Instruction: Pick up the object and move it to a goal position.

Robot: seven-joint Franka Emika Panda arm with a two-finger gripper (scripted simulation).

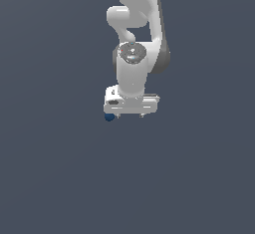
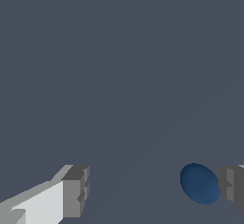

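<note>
Exterior view: a white Franka Panda arm (image 1: 133, 39) reached down from the top of the frame over a flat, uniform slate-grey surface (image 1: 55, 168). Its wrist pointed downward, and the white gripper (image 1: 128, 114) hung at the arm's lower end, its body set crosswise to the camera. The object (image 1: 109, 117), a tiny dark blue ball much narrower than the gripper body, showed just below the gripper's end on the exterior view's left, partly overlapped by it. The fingertips themselves were too small in this view to be made out clearly.

Wrist view: the two grey fingers (image 2: 76, 190) stood wide apart, with bare grey surface filling most of the gap between them. The gripper (image 2: 155, 189) was therefore open and clamped on nothing. The dark blue object (image 2: 200, 184) lay between the fingers, far off-centre, just beside the inner face of one finger (image 2: 232, 188). Whether it touched that finger could not be settled from this render; only a thin sliver of grey, if any, separated them. The opposite finger, with its white mounting link (image 2: 40, 204) behind it, stood well apart from the ball. The ball appeared as a smooth oval with slightly lighter shading toward its middle.
</note>
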